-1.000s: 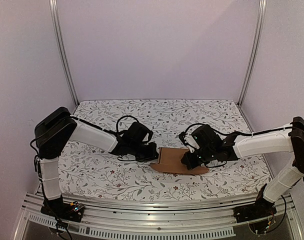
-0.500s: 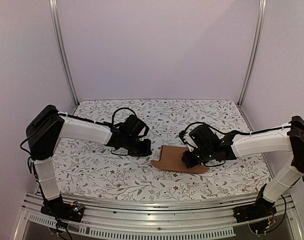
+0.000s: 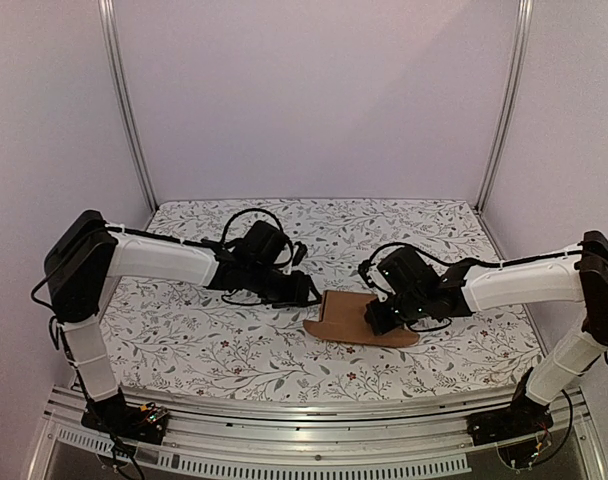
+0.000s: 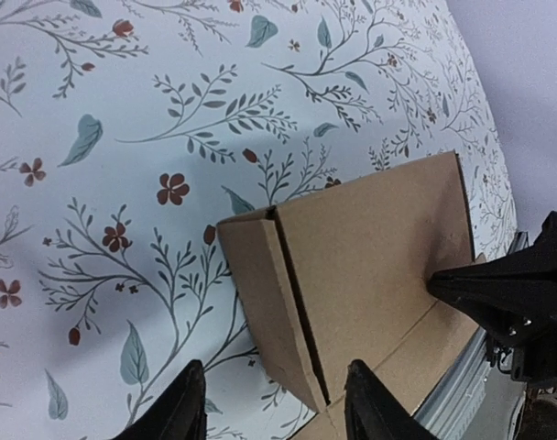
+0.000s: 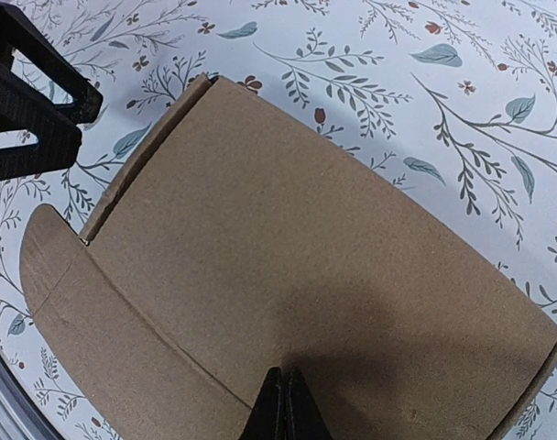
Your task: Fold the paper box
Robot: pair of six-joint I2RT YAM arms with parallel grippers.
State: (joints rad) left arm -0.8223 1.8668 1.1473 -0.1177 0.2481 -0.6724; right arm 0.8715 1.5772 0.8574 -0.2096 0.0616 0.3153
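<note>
Biggest item is the counter, covered in a white floral cloth and boxed in by plain pale walls, with 2 metal posts at the back corners and 1 slotted metal rail along the near edge. 2 arms: the left arm reaches in from the left, the right arm from the right, and both wrists are low over the middle. 1 paper box, brown cardboard, only partly folded, lies a bit right of centre on the counter, between the two wrists. Its wide panel is mostly flat, the narrow strip on its left edge is creased upward, and 1 long flap with rounded ends runs along the near edge. Left end effector is spread, with its 2 fingers apart; it sits just off the box's left edge and is clamping nothing. Right end effector has its fingers pressed together and its tip rests on top of the wide panel near the right end. From overhead the right wrist covers the right part of the box. Nothing else is on the cloth around the box.
</note>
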